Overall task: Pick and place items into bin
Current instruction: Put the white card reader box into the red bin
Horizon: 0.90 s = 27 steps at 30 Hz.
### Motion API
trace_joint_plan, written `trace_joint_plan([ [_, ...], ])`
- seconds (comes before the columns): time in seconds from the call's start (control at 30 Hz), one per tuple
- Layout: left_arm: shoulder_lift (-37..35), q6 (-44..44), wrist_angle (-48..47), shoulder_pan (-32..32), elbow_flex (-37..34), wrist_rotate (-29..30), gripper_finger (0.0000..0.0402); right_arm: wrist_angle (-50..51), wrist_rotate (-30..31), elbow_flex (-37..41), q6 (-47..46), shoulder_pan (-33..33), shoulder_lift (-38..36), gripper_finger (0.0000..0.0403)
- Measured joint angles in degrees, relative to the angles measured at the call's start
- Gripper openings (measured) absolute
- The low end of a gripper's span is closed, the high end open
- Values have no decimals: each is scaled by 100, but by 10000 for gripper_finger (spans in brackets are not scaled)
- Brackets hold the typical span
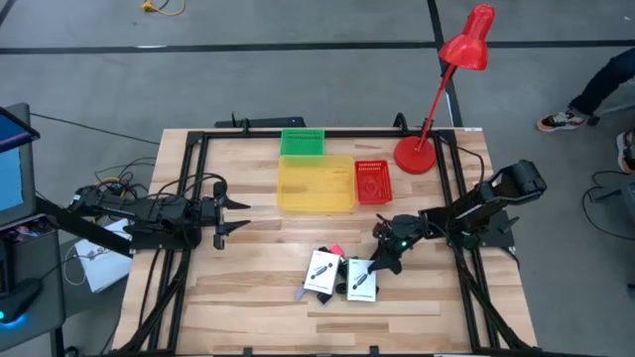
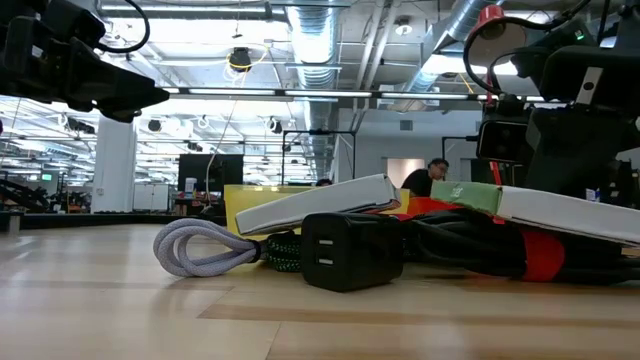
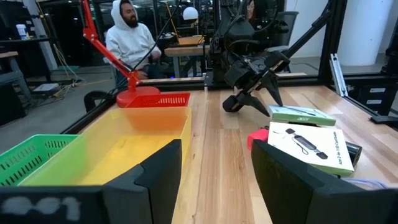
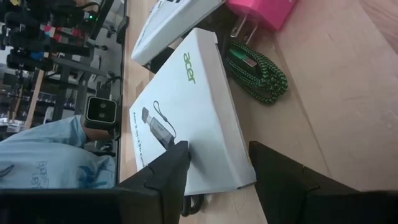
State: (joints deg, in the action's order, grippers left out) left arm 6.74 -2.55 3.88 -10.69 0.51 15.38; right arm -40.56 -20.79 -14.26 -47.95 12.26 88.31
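Two flat white cardboard boxes printed with a black gadget lie side by side at lower centre of the high view, the left box (image 1: 320,272) and the right box (image 1: 361,281), with a small pink plug-in charger (image 1: 335,249) just behind them. In the right wrist view the right box (image 4: 186,112) fills the frame's middle, a green-and-black braided cable (image 4: 258,71) coiled beside it and the pink charger (image 4: 261,12) at the top edge. The low view adds a black cube charger (image 2: 350,250) and a grey looped cable (image 2: 195,248) in the same heap.

The right gripper (image 1: 385,260) hangs at the right box's upper right edge, fingers spread apart and empty. The left gripper (image 1: 226,218) waits at middle left, also spread, clear of everything.

The yellow plastic bin (image 1: 316,184) sits at upper centre, with a green basket (image 1: 303,142) behind it and a red basket (image 1: 372,181) to its right.

The box is wide and flat, so a pinch across a corner could let it swing or slip out on the way. Its edge rests on the cables beneath, so lifting it may drag the braided cable or knock the neighbouring box.
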Motion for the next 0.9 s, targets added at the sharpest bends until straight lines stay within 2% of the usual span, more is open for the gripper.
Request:
trace_joint_plan([
  [0.5, -1, -56, 0, 1, 1, 0, 185, 9, -489, 4, -26, -267, 2, 106],
  [0.9, 0, 19, 0, 1, 0, 0, 185, 11, -508, 7, -23, -267, 4, 83],
])
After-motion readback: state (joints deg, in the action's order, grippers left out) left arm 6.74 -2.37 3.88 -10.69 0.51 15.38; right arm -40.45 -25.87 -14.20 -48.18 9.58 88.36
